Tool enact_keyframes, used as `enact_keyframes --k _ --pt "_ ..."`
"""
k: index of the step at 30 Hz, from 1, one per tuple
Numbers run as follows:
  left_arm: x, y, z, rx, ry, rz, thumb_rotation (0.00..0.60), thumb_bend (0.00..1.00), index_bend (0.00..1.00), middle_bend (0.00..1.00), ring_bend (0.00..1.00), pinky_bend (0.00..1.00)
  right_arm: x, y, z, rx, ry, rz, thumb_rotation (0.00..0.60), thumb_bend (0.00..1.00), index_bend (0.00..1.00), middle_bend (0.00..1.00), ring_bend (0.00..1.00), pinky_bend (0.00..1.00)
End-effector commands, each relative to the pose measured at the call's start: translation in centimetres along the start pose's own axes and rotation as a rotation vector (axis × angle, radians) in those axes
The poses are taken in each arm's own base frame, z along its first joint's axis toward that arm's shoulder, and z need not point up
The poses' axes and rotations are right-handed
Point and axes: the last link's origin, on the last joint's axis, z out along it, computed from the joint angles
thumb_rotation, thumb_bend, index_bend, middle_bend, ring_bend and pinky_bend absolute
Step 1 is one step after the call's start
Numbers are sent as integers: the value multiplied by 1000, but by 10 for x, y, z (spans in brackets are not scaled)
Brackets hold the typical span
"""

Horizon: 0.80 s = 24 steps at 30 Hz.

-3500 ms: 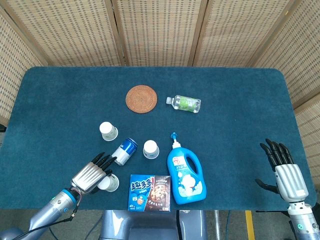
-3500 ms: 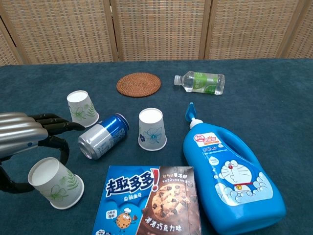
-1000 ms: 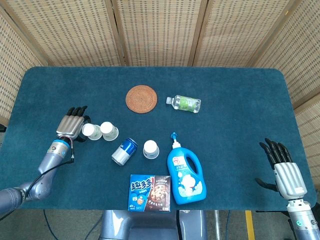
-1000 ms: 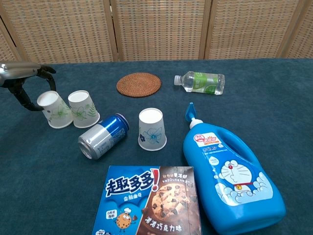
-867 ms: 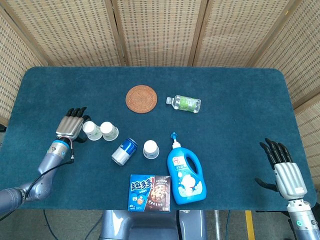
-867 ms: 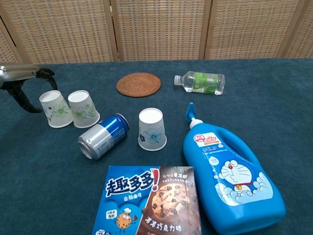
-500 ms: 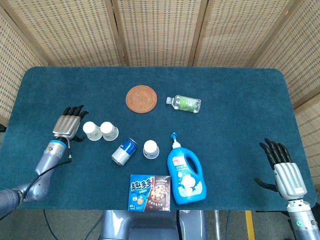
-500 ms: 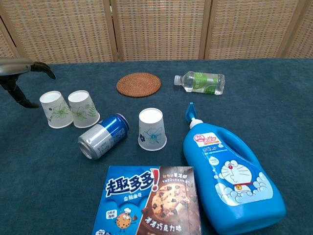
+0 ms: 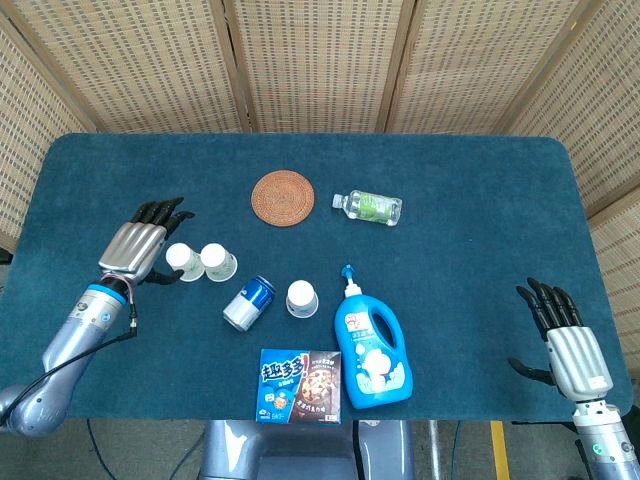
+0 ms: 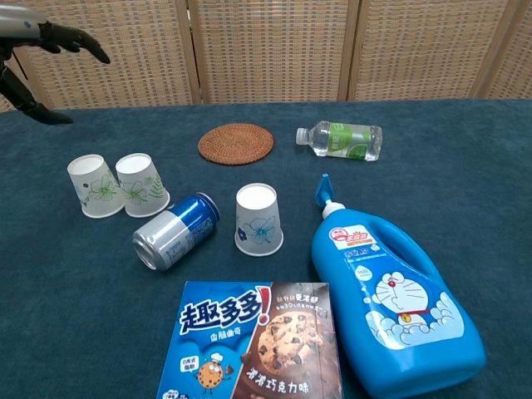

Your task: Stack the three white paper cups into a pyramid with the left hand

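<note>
Two white paper cups stand upside down side by side at the left of the table: one (image 9: 180, 262) (image 10: 95, 186) on the outside, the other (image 9: 217, 262) (image 10: 141, 184) touching it. The third cup (image 9: 301, 298) (image 10: 258, 219) stands apart in the middle, just right of the blue can. My left hand (image 9: 137, 244) (image 10: 46, 36) hangs open above and left of the pair, fingers spread, holding nothing. At the table's front right edge my right hand (image 9: 565, 336) is open and empty.
A blue can (image 9: 248, 302) (image 10: 175, 231) lies between the pair and the third cup. A blue detergent bottle (image 9: 372, 352) (image 10: 387, 301), a cookie box (image 9: 301, 385) (image 10: 253, 345), a woven coaster (image 9: 283, 198) (image 10: 236, 143) and a water bottle (image 9: 368, 207) (image 10: 341, 140) also lie on the blue table (image 9: 470, 220).
My left hand carried a cup from the front edge, set it beside the left cup, let go and has now lifted up and away, open.
</note>
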Motion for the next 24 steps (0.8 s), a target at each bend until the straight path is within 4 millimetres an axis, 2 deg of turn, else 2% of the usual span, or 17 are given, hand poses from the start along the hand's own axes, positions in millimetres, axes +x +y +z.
enact_keyframes --k 1,5,10,18,24 --pt "12 34 -5 -87 7 41 600 264 139 0 0 0 1 1 0 -1 4 6 600 110 26 0 0 0" --pt "2 67 -2 -149 -23 79 600 264 139 0 0 0 4 3 -1 -4 11 21 600 110 26 0 0 0" --pt "-22 101 7 -206 -62 154 600 264 139 0 0 0 6 6 -1 -11 15 35 600 110 26 0 0 0" --pt "-59 138 28 -204 -139 224 600 263 140 0 0 0 9 12 0 -21 19 56 600 111 26 0 0 0" --pt "-70 148 44 -172 -159 237 600 264 140 0 0 0 10 16 1 -27 16 76 600 110 26 0 0 0"
